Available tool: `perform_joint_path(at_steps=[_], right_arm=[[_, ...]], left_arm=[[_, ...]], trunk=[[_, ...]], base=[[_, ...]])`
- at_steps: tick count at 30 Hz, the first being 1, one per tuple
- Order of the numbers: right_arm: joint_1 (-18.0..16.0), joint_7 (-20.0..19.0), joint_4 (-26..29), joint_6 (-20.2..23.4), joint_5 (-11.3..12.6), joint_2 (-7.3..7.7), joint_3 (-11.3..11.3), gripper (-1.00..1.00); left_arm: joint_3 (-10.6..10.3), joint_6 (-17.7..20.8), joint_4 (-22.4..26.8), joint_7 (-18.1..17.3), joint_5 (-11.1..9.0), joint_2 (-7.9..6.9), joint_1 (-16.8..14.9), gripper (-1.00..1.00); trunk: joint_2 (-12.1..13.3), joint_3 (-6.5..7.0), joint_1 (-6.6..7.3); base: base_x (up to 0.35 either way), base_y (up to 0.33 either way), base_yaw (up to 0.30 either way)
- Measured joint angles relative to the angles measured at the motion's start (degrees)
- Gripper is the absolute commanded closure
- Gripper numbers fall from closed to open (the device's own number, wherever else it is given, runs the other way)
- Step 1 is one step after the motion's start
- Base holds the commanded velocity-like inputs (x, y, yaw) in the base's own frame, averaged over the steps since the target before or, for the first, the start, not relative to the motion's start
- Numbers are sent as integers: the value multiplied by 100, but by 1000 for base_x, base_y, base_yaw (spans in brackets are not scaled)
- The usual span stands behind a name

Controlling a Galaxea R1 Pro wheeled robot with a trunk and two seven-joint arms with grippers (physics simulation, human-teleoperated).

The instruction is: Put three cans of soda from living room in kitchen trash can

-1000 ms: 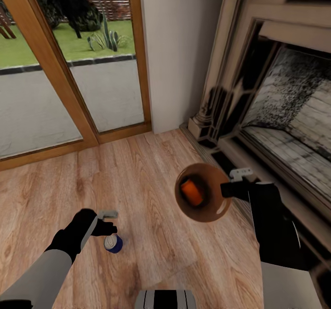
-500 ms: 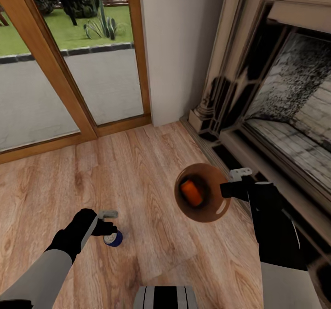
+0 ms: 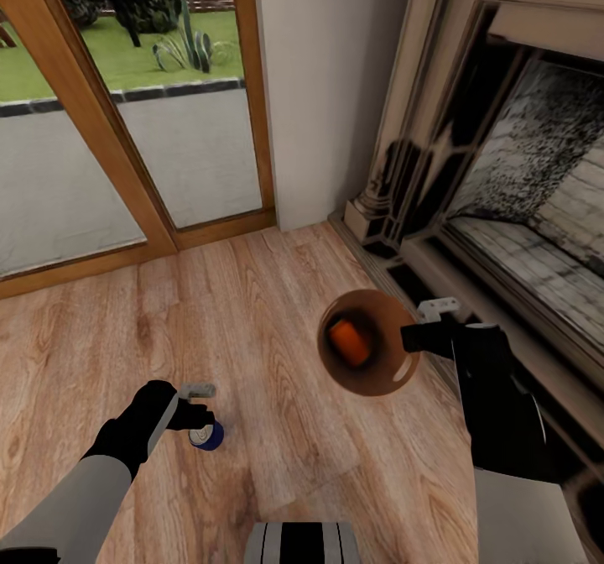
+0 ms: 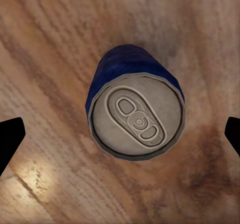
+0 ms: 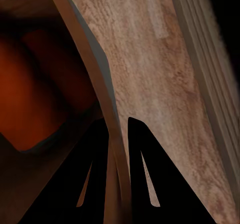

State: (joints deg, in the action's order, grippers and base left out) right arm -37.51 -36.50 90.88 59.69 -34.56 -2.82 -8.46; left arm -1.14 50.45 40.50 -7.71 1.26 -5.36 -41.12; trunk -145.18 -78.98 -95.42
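the blue can (image 3: 206,438) stands upright on the wood-plank floor (image 3: 277,295) of the living room, pale top (image 4: 136,115) facing up, directly under the left gripper (image 3: 200,406). in the left wrist view the can (image 4: 136,106) sits centred between the two dark fingertips (image 4: 10,138), which stand wide apart at the frame edges with clear floor on each side; the left gripper is spread wide and holds nothing. the right gripper (image 3: 424,329) is closed on the rim of the trash can (image 3: 369,354), its fingers (image 5: 139,154) pinching the thin wall (image 5: 95,69), one finger inside and one outside. the bin is carried above the floor beside the fireplace (image 3: 503,161), mouth toward the head camera, with the orange can (image 3: 349,342) lying inside. judgement: the can is light, rigid and smooth-walled, likely slippery and prone to tipping if struck off-centre. it should be taken across the cylindrical body at mid height, fingers on opposite sides, not by the rim of the top. the bin, held by one wall only, may swing or tilt; the orange can could roll out if the mouth drops.
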Motion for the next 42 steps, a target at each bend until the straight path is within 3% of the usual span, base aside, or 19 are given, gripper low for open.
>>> perform_joint_path(at_steps=[13,14,21,24,26,29,34,42], right_arm=[[-108,-115,-1,-35,19,11,-55,100],[-104,-118,-134,-525,37,7,-102,100],[-92,-101,-22,-1646,770,8,-651,100],[-86,-105,-20,-2015,1019,8,-738,100],[-76,-96,-38,-2511,1084,10,-805,100],[-70,-107,-53,-2826,1204,10,-826,100],[-54,-126,-30,-3133,1550,37,-836,100],[0,-114,-38,-3341,1804,182,-835,100]], left_arm=[[-3,-7,5,1,4,0,0,-100],[-5,-11,4,-1,5,0,-1,-100],[-8,-23,-9,-4,6,0,-1,-100],[-8,-25,-15,-7,6,0,-2,-100],[-9,-26,-20,-10,10,0,-2,-100],[-9,-26,-23,-10,12,0,-2,-100],[-9,-38,-24,-11,14,0,0,-100],[-9,-43,-24,-6,15,0,-1,-100]], trunk=[[0,0,0],[0,-1,-1],[0,0,0],[0,0,0],[0,0,-1],[0,0,-1],[0,0,0],[0,0,0]], base=[[0,0,0],[0,0,0],[0,0,0],[0,0,0],[0,0,0],[0,0,0],[0,0,0],[0,0,0]])
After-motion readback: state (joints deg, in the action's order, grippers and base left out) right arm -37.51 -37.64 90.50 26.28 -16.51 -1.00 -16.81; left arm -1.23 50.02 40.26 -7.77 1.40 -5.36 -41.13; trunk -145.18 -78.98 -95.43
